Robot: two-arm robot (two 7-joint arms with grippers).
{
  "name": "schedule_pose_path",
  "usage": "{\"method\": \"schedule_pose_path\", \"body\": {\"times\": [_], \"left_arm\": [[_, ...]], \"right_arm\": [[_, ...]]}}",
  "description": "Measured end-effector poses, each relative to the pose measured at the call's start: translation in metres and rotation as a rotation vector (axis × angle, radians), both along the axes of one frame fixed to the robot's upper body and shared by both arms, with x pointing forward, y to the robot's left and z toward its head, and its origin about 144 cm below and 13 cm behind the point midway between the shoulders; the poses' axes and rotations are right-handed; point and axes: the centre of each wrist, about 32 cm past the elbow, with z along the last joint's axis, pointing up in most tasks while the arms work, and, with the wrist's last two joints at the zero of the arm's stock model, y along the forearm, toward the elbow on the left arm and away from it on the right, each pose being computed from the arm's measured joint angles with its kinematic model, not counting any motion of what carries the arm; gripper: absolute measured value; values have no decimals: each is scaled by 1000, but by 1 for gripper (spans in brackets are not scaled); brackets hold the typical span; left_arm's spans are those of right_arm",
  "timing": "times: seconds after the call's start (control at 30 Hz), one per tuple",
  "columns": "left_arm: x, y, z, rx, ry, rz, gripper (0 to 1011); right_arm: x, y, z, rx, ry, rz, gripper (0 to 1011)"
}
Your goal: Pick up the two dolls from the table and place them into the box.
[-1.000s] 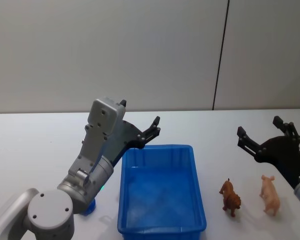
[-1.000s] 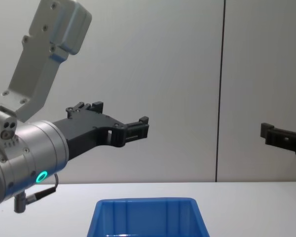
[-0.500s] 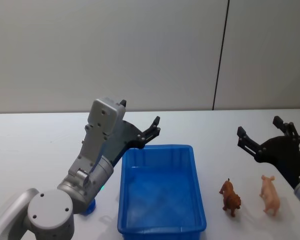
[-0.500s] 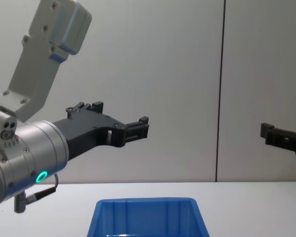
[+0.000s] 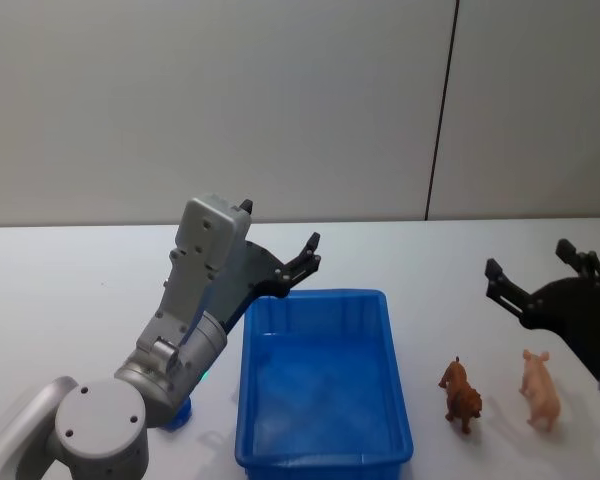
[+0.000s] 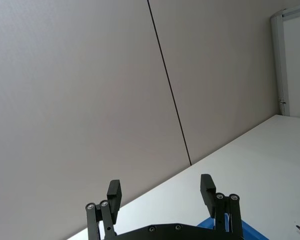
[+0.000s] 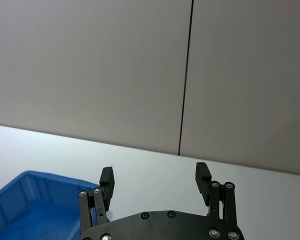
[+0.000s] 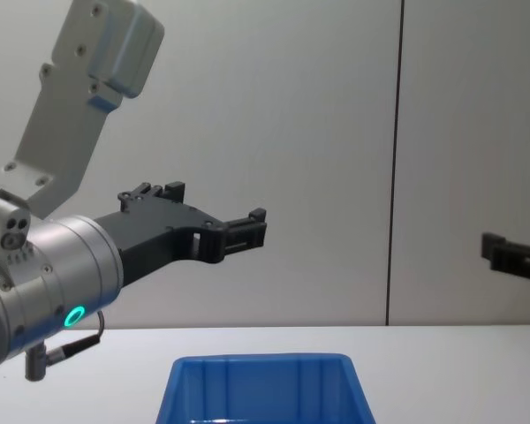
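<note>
The box (image 5: pixel 323 380) is sitting at the bottom centre of the head view on the table (image 5: pixel 70 290), its blue floor showing bare with no doll inside it. Just right of it, in the lower right of that view, the two dolls are standing upright on the tabletop: a brown one (image 5: pixel 461 396) nearer the box's right wall and a pink one (image 5: pixel 540 389) beside it toward the frame's right edge, the two apart from each other and from the box. Nothing is lying between the dolls and the box wall. The left arm (image 5: pixel 195 310), grey and bulky, is rising from the lower left corner alongside the box's left wall. Just behind the pink doll, at the right edge, the right gripper (image 5: pixel 529 258) is hovering above the table with its jaws spread wide, released and gripping nothing. The left gripper (image 6: pixel 160 186) is hanging over the box's far left corner, likewise spread and grasping nothing; in the chest view it is standing well above the box's rim, against the wall. Farthest back, the plain grey wall (image 5: pixel 210 100) is running across the upper frame, with a dark vertical seam (image 5: pixel 442 110) right of centre.
</note>
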Motion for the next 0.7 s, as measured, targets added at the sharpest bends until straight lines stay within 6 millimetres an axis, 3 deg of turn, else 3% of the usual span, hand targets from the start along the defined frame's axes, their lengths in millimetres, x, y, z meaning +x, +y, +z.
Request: {"method": "schedule_pose_path", "body": {"times": [0.7], "left_arm": [[0,0,0,0,0,0,1001]], "right_arm": [[-11,-48,-16,-79,206,-8,1001]]}}
